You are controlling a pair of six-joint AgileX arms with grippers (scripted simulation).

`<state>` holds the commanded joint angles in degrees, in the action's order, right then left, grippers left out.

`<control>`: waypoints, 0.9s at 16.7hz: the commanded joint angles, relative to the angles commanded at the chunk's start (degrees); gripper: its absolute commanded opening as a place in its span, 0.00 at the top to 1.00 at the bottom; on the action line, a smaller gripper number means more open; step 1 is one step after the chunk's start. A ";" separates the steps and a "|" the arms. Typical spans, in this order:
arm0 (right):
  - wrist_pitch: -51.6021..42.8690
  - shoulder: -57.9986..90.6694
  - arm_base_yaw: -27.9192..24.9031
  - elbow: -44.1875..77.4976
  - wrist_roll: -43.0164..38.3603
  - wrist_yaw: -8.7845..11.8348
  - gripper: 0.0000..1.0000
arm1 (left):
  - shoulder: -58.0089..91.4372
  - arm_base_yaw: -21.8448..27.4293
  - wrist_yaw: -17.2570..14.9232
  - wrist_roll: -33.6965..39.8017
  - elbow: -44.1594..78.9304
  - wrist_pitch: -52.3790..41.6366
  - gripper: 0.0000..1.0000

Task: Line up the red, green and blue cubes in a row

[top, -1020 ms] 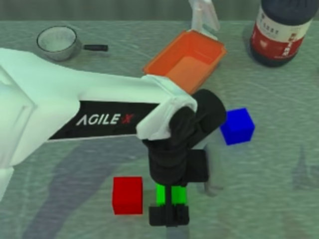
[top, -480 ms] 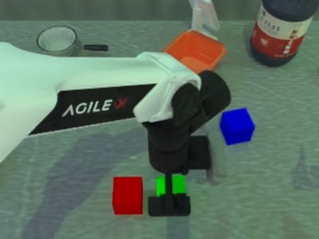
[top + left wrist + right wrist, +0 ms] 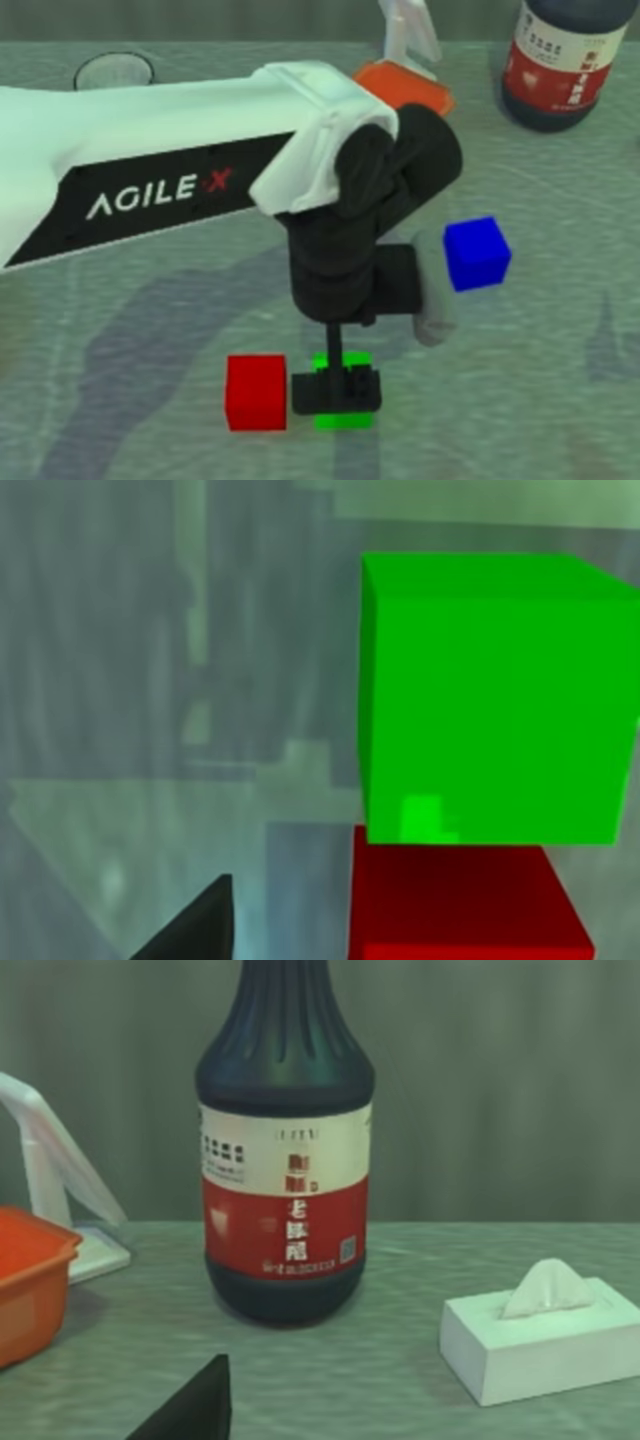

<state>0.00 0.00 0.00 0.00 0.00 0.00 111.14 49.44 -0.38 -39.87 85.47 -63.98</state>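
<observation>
top view only: we see our left arm (image 3: 180, 170) reaching in from the left edge across the table (image 3: 560, 330), all three cubes, and the sieve-like pan (image 3: 112, 72) at the far left, mostly behind the arm
left wrist only: green cube (image 3: 495, 695) fills the frame close up, red cube (image 3: 460, 900) close to one face of it, one dark fingertip (image 3: 195, 930) apart from both
right wrist only: white tissue box (image 3: 540, 1340) on the table, a white stand (image 3: 60, 1195) beside the orange tray (image 3: 30, 1280), dark bottle (image 3: 285, 1150) seen side-on
writing: "AGILEX" in white on the arm's black panel; bottle label is white over red with characters we can't read
left gripper (image 3: 337, 392): directly above the green cube (image 3: 343, 416), green showing at its far and near edges; fingers look spread clear of the cube, holding nothing
red cube (image 3: 256, 392): near edge of the table, just beside the green one on its left, not touching
blue cube (image 3: 477, 253): apart from the pair, to the right and farther back, just beside the wrist
tray (image 3: 405, 88): far side, partly under the arm; bottle (image 3: 565, 60) at the far right
right gripper: not visible from above, can't tell its fingers
</observation>
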 joint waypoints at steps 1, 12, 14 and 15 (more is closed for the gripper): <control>-0.35 0.57 -0.09 0.57 -0.08 -0.06 0.00 | -0.53 -0.33 0.03 0.21 -0.50 0.31 0.00; -26.08 44.17 -8.82 38.86 -4.14 -0.29 0.00 | -41.55 -20.41 1.15 14.10 -33.73 22.10 0.00; -33.32 56.98 -11.39 49.22 -5.15 -0.10 0.00 | -53.59 -25.74 1.25 18.19 -43.14 28.26 0.00; -36.98 63.53 -12.68 54.48 -5.67 0.00 0.00 | -59.41 -28.29 1.27 20.20 -47.70 31.28 0.00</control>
<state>-36.98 63.53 -12.68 54.48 -5.67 0.00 51.73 21.15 0.89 -19.67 37.78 -32.70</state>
